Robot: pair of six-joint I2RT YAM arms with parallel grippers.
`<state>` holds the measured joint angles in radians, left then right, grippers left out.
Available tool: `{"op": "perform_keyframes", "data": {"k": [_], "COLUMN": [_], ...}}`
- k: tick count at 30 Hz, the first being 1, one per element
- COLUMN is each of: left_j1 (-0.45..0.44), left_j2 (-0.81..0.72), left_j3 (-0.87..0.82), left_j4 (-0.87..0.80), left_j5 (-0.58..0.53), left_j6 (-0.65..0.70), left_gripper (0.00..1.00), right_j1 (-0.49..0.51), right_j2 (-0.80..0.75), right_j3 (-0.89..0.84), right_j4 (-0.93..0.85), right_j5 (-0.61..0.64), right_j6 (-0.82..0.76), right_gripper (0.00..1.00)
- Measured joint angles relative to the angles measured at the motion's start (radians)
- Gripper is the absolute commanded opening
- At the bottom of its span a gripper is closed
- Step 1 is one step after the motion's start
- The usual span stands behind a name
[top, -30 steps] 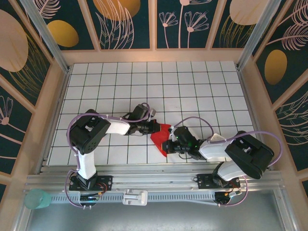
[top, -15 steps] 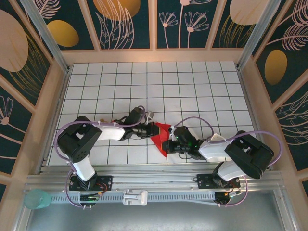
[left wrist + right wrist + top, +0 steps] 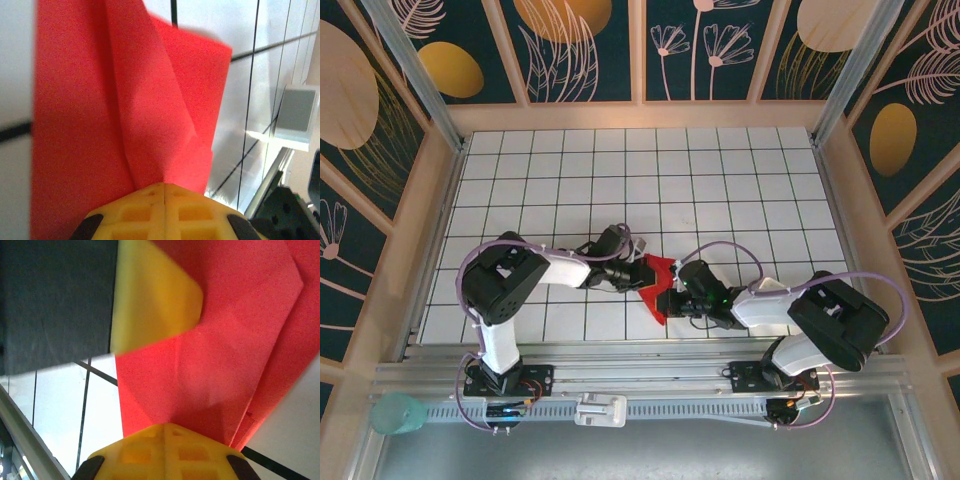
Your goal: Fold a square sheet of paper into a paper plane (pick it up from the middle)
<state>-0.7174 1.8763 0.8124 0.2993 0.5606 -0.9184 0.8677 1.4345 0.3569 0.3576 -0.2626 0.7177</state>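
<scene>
White gridded tabletop [image 3: 720, 170], near its centre: the creased square sheet of paper [image 3: 656, 287], pinched at its ten o'clock by the left gripper [image 3: 636, 272] and at four o'clock by the right gripper [image 3: 670, 300], both clamped tight. Keep it taut and align the edges before creasing. Half a second ago the left arm [image 3: 560, 268] sat lower — the paper has barely shifted.
</scene>
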Motion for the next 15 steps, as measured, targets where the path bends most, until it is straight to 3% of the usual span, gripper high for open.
{"op": "perform_keyframes", "data": {"k": [15], "left_j1": [0.112], "left_j2": [0.103], "left_j3": [0.164], "left_j4": [-0.095], "left_j5": [0.041], "left_j6": [0.065], "left_gripper": [0.00], "right_j1": [0.000], "right_j2": [0.046], "right_j3": [0.024], "right_j4": [0.012], "right_j5": [0.000], "right_j6": [0.007], "right_gripper": [0.00]}}
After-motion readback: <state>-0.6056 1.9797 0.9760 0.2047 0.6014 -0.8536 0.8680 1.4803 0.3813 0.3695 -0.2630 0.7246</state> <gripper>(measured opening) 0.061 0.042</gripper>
